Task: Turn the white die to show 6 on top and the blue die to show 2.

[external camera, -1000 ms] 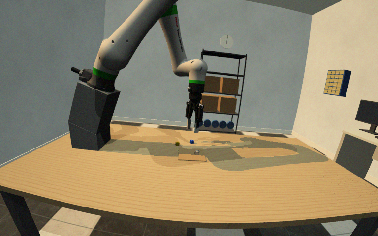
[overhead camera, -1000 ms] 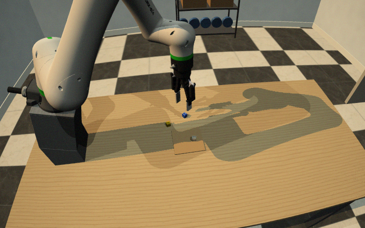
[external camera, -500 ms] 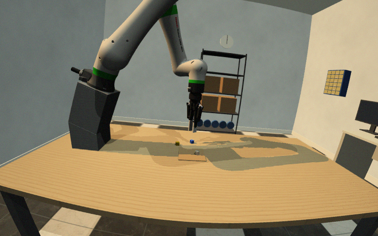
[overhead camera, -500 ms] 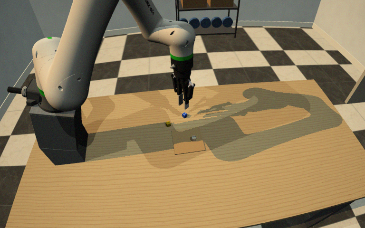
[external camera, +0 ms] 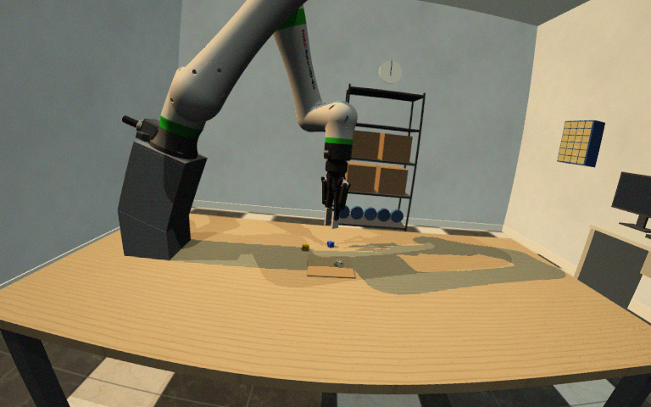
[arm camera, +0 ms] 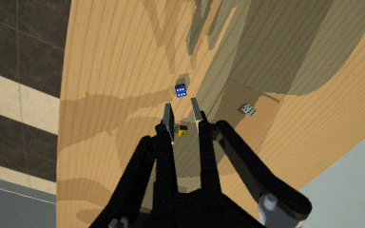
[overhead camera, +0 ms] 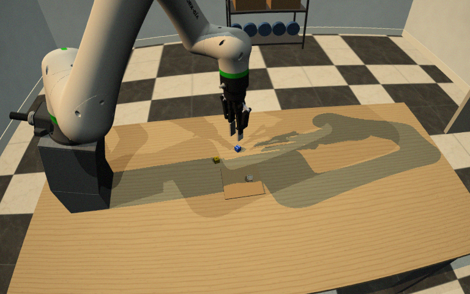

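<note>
The blue die [overhead camera: 237, 148] [external camera: 330, 243] [arm camera: 181, 90] lies on the bare table behind the mat's far edge. My gripper [overhead camera: 236, 136] [external camera: 331, 224] [arm camera: 182, 107] hangs a short way above it, its fingers narrowed to a small gap with nothing between them. The white die [overhead camera: 249, 177] [external camera: 339, 263] [arm camera: 248, 109] lies flat on the brown mat [overhead camera: 242, 191] [external camera: 326, 273]. The yellow die [overhead camera: 216, 159] [external camera: 305, 248] [arm camera: 182, 131] lies on the table off the mat's far left corner. All three dice lie apart from each other.
The arm's dark base [overhead camera: 74, 173] [external camera: 158, 201] stands on the table's left rear. A shelf rack [external camera: 384, 158] with boxes stands on the floor behind the table. Arm shadows fall across the table top.
</note>
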`<state>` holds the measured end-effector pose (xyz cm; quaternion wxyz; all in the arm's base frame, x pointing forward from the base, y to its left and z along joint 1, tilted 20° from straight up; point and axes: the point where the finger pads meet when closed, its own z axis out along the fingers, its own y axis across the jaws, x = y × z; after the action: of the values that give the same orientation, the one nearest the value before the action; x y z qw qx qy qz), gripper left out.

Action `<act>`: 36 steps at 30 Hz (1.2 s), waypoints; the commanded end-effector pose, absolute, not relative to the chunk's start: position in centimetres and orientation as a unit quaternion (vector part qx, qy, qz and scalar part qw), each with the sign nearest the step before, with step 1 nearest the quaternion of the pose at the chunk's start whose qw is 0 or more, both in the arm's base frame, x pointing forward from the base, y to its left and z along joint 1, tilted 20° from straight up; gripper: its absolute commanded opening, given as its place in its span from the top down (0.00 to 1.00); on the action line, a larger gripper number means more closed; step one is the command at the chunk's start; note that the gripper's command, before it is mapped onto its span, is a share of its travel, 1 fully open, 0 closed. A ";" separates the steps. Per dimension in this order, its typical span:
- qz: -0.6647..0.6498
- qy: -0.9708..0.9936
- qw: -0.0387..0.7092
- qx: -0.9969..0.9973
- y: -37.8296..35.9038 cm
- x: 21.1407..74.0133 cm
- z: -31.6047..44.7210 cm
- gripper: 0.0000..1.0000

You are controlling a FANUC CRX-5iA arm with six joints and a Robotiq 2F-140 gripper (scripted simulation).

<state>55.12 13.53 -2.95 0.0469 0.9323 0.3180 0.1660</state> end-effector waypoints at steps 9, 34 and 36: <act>0.166 0.318 0.047 0.932 13.5 55.3 -3.3 0.79; 0.166 0.318 0.047 0.932 13.6 56.4 -6.2 0.79; 0.166 0.318 0.047 0.932 13.6 56.5 -6.5 0.79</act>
<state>56.37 13.56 -6.28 0.0466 0.9322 0.3183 0.1657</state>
